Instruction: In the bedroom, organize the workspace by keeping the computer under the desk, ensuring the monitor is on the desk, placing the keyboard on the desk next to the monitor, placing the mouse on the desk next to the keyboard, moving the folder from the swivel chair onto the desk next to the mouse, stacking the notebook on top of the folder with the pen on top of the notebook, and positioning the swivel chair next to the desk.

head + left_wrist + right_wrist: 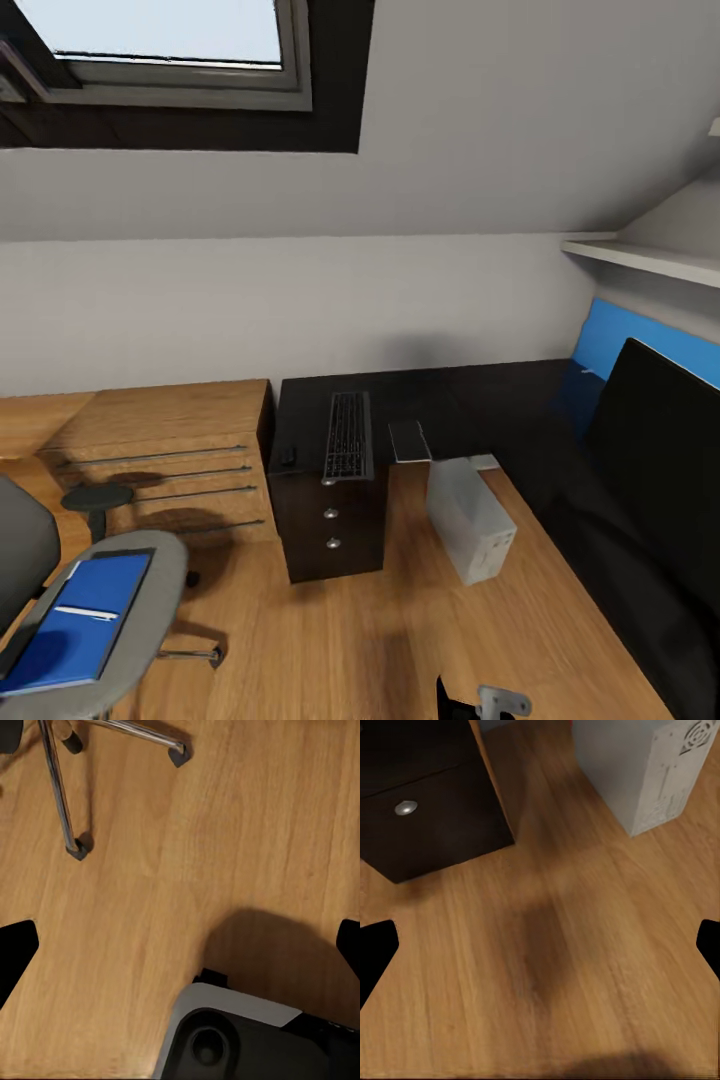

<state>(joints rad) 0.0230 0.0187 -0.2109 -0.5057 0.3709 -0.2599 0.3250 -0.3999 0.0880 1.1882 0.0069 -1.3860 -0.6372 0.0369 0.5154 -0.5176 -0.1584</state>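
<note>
On chair seat, head view: folder (pixel 78 620); wrist views: floor, both hands spread wide, empty.

Soft, even daylight enters from the skylight (pixel 165 30) at the upper left of the head view. Diffuse shadows pool on the wooden floor (pixel 547 967). Renders slightly soft, without glare.

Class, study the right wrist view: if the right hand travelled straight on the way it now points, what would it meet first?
Most likely the bare wooden floor. The right hand is open and points down at it. The computer and the desk drawer unit lie off to either side of that line, though depth is uncertain.
</note>
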